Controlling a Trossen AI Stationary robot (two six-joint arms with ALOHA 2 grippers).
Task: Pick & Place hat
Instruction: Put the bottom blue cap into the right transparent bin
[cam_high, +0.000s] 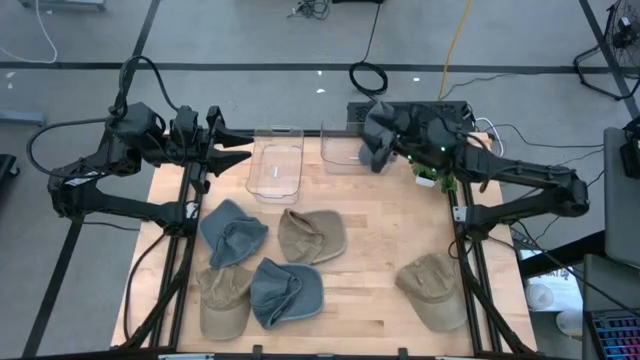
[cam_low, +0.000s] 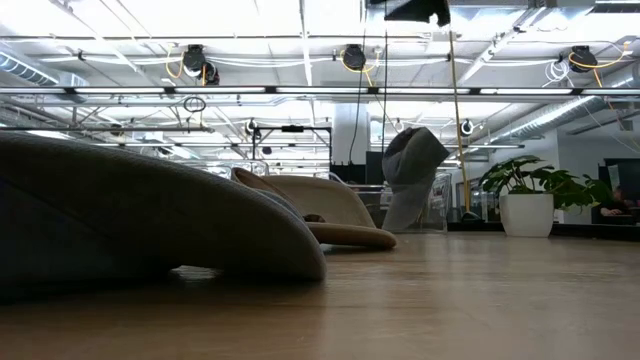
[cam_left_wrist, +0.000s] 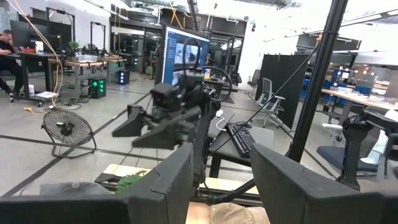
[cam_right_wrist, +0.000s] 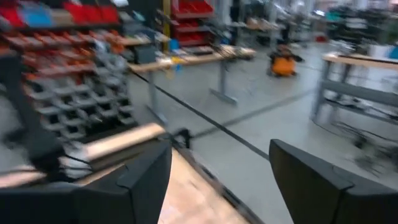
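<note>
Hats (cam_high: 311, 236) on table (cam_high: 380, 215) bear no legible writing.

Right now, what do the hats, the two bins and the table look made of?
Hats: soft, matte woven fabric; they crumple and fold. Bins: clear glossy plastic, probably; the table shows through. Table: pale wood, likely butcher block, with visible plank seams and a light sheen.
</note>
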